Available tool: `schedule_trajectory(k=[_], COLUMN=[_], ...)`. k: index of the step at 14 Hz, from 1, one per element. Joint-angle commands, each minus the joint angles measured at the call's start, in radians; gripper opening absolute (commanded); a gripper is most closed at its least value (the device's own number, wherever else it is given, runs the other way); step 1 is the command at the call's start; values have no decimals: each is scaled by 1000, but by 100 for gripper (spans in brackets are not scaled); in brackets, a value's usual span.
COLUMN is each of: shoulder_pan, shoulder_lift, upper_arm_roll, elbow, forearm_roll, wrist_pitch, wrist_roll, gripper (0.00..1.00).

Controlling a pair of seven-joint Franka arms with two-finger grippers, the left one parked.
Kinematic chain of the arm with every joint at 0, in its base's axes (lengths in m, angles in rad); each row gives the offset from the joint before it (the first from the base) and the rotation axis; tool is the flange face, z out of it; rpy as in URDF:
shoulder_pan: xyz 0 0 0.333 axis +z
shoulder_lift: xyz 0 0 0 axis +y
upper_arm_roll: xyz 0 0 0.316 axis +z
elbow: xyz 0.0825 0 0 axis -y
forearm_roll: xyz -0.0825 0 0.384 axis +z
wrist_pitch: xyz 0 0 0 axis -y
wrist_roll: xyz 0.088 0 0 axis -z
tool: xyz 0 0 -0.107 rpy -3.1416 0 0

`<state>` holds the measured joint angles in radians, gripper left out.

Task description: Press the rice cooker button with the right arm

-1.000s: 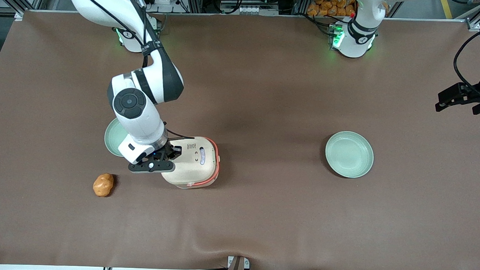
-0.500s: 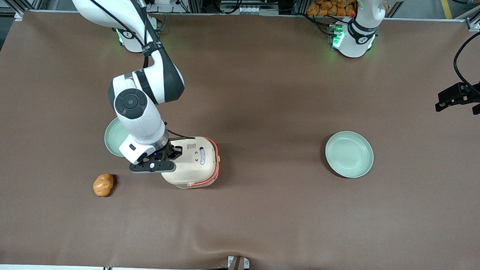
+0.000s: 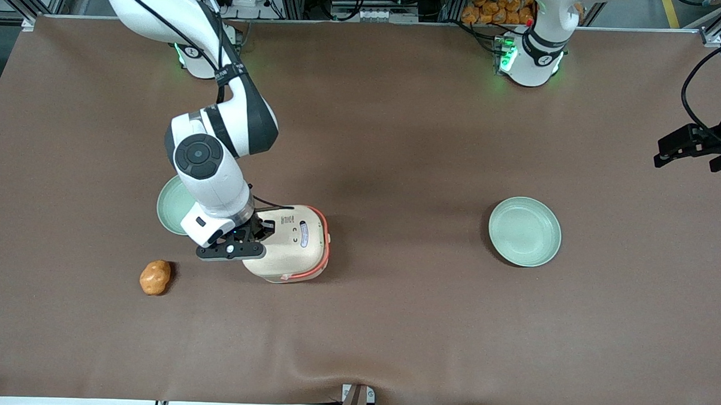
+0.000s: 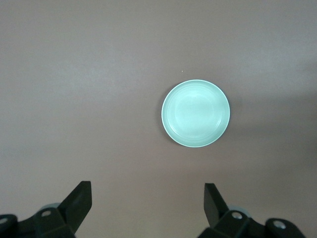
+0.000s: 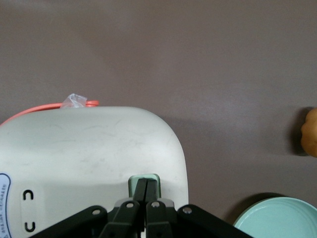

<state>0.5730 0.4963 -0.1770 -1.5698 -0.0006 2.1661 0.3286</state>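
The rice cooker (image 3: 290, 242) stands on the brown table, cream lid up, with an orange-red band and a blue oval label (image 3: 303, 233). In the right wrist view its lid (image 5: 89, 153) fills much of the frame. The pale-green button (image 5: 144, 179) sits at the lid's edge nearest the working arm's end. My gripper (image 5: 146, 182) is shut, fingertips together, right over the button and touching or just above it. In the front view the gripper (image 3: 257, 230) is over the cooker's edge, and the white right arm (image 3: 209, 161) hides the button.
A pale green plate (image 3: 171, 207) lies beside the cooker under the arm; it also shows in the right wrist view (image 5: 277, 218). An orange-brown lump (image 3: 155, 277) lies nearer the front camera. A second green plate (image 3: 524, 231) lies toward the parked arm's end.
The right arm has shifted slightly toward the cooker, with the gripper staying over its edge. The cooker and plates have not moved.
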Motion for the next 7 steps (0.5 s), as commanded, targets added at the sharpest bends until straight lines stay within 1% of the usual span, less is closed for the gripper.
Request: schedule_trajectory(k=[1,3,4,5,7], shoulder_pan=[-5,-16,-28,-47,-82], shoulder_lift=[-47,-94,-123,-155,-224], upper_arm_roll=[4,1,1,1,-1], elbow=[60,121,140,145,151], forearm_roll=[2,2,4,5,28], wrist_pitch=[-104,-230,-282,-314,-391], wrist_roll=[-5,-8,-9,-19,-103], gripper=[16,27,38,46,65])
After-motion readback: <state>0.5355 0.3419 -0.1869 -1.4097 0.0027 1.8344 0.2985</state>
